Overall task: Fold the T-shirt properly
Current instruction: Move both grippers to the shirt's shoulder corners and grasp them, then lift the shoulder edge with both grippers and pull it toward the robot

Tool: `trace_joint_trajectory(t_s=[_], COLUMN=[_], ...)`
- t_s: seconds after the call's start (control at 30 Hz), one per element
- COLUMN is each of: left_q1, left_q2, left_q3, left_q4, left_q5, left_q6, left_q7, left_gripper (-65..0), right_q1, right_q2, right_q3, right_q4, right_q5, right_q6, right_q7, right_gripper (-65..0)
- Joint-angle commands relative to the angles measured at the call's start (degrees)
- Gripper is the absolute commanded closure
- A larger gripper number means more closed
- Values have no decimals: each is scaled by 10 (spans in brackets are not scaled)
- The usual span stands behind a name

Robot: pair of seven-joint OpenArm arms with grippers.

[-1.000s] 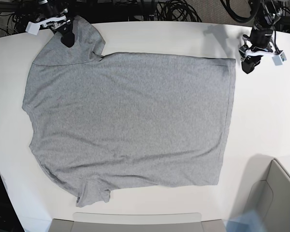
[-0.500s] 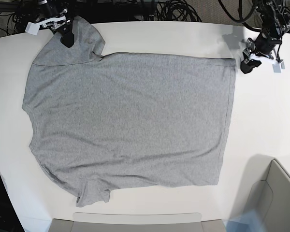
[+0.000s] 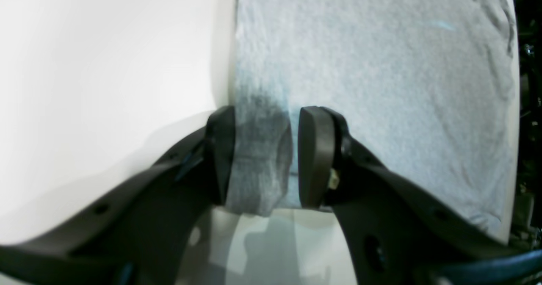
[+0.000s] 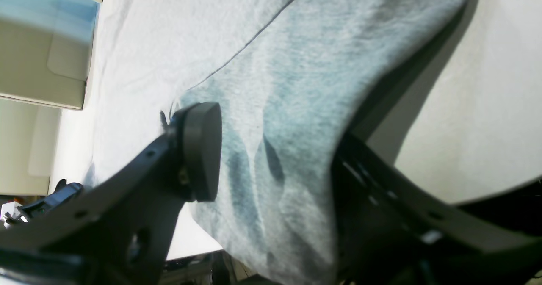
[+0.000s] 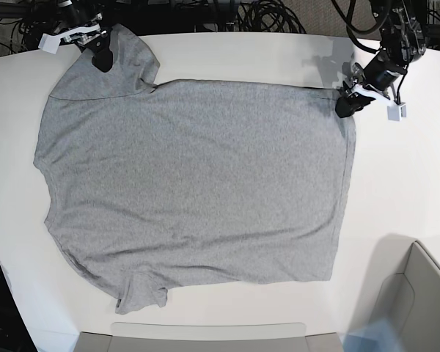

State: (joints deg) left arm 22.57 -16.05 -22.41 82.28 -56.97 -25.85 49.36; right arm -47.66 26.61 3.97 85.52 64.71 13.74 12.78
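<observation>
The heather-grey T-shirt [image 5: 198,183] lies spread flat on the white table [image 5: 403,183], plain side up, with no lettering showing. My left gripper [image 5: 346,106] is at the shirt's far right hem corner. In the left wrist view the left gripper [image 3: 264,149] is open, with the corner of the shirt [image 3: 360,65] between the pads and a gap at one pad. My right gripper [image 5: 101,57] is at the far left sleeve. In the right wrist view the right gripper [image 4: 275,158] is wide open, with sleeve fabric [image 4: 296,65] draped between the fingers.
A grey bin [image 5: 205,337] stands at the table's front edge and another [image 5: 418,301] at the front right. Black cables [image 5: 271,15] lie behind the table's far edge.
My left gripper has moved from the bare table at the far right leftwards onto the shirt's hem corner. The right gripper and the shirt have not moved.
</observation>
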Motion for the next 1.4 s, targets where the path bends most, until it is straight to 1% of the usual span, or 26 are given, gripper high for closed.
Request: trace_joint_trajectory(t_s=[0.0,0.07,0.1,0.23,0.27,0.37,0.47,0.53,0.57,0.63,0.73,0.9,1.1,1.23,1.37], left_q1=[17,20,20,20,20,23,41,50,56,69,98,136,133,126,86], left_q2=[-1,-1,-2,-3,-3,-3,-3,-3,-3,-3,-3,-2,-2,-3,-7], left_q3=[5,5,5,-1,-1,-2,-7,-29,-39,-54,-75,-88,-109,-144,-167], left_q4=[-4,-4,-6,-6,-6,-3,-2,-1,-1,8,54,136,171,187,195], left_q5=[40,40,40,40,40,40,40,40,40,40,40,40,39,39,39], left_q6=[17,17,17,19,19,19,19,19,18,17,16,16,18,17,16], left_q7=[41,37,37,37,38,41,40,40,40,40,40,40,45,91,139], left_gripper=[-242,-215,-185,-29,0,0,0,0,0,0,0,0,0,0,0], right_q1=[-10,-11,-11,-11,-12,-32,-55,-78,-85,-98,-115,-136,-138,-136,-134], right_q2=[13,19,21,25,32,51,52,52,48,31,16,16,16,16,17], right_q3=[2,0,1,2,3,3,6,27,36,60,97,107,107,107,107], right_q4=[1,1,1,3,9,27,62,84,93,107,121,138,153,169,184], right_q5=[0,1,3,4,4,5,5,5,5,1,0,0,0,0,0], right_q6=[-24,-24,-24,-25,-25,-26,-26,-26,-26,-25,-23,-23,-23,-24,-27], right_q7=[-16,-16,-16,-16,-16,-16,-11,-11,-11,-15,-15,-15,-15,-15,-16], right_gripper=[-287,-242,-201,-19,0,0,0,0,0,0,0,0,0,0,0])
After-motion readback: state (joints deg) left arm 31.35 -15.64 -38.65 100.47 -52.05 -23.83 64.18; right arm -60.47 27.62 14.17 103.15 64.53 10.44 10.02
